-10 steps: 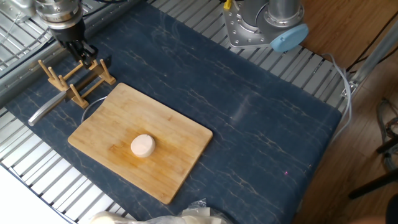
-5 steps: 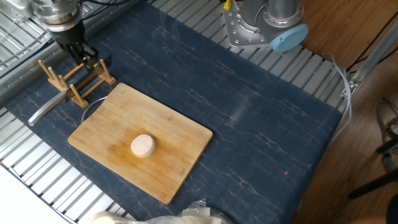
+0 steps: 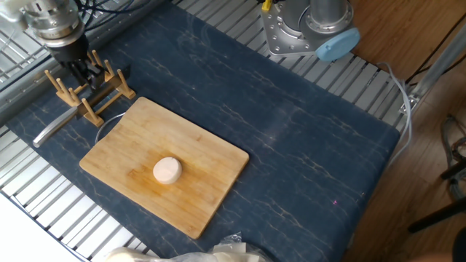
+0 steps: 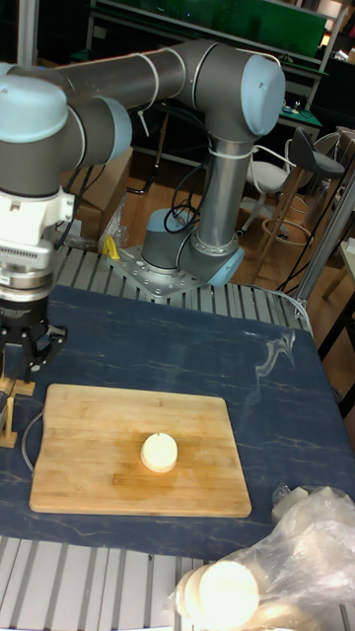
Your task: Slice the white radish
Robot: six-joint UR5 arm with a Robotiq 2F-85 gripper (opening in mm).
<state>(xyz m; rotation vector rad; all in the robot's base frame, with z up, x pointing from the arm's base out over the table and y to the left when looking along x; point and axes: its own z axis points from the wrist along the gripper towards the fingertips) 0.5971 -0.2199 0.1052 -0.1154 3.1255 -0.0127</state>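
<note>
The gripper (image 3: 79, 70) has shifted left along the wooden rack (image 3: 91, 91) at the table's far left corner; its fingers hold nothing. The white radish (image 3: 167, 170) sits whole mid-board (image 3: 211, 164); slicing hasn't begun, probably still fetching the knife (image 3: 52, 128).

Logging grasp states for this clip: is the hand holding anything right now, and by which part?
No, it holds nothing. The hand is down at the wooden rack. The white radish lies untouched on the board.
</note>
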